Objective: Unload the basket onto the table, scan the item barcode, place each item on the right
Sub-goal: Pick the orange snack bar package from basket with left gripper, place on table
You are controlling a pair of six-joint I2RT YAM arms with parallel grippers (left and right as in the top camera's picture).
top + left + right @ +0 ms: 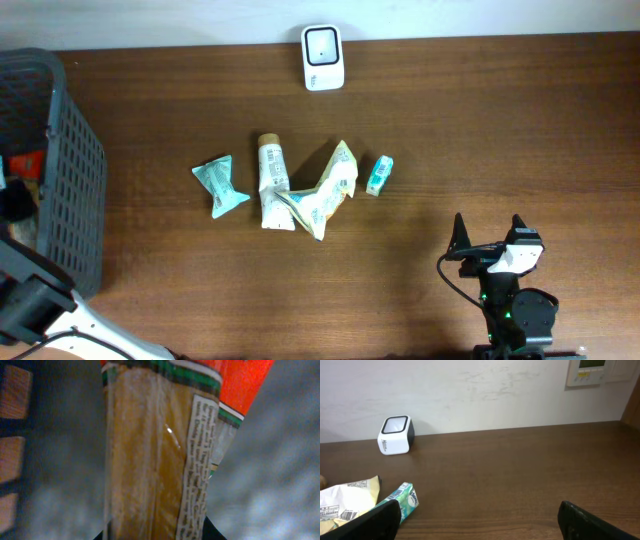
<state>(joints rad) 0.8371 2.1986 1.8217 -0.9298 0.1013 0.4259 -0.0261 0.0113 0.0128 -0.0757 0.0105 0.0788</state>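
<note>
Crowding the left tool (pixel 20 185), the red-topped packet (pixel 150 460) is in that tool's grip; right tool (pixel 485 520) gapes wide, empty.

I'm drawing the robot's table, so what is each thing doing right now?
Right gripper: open, empty.
Basket: upright, holding an orange packet.
Scanner: standing, nothing in front.
Teal packet: lying flat.
White tube: lying down.
Yellow bag: crumpled, touching the tube.
Small teal box: closed, lying flat.

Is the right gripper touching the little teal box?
Apart. The overhead view shows bare table between the right gripper and the teal box.
</note>
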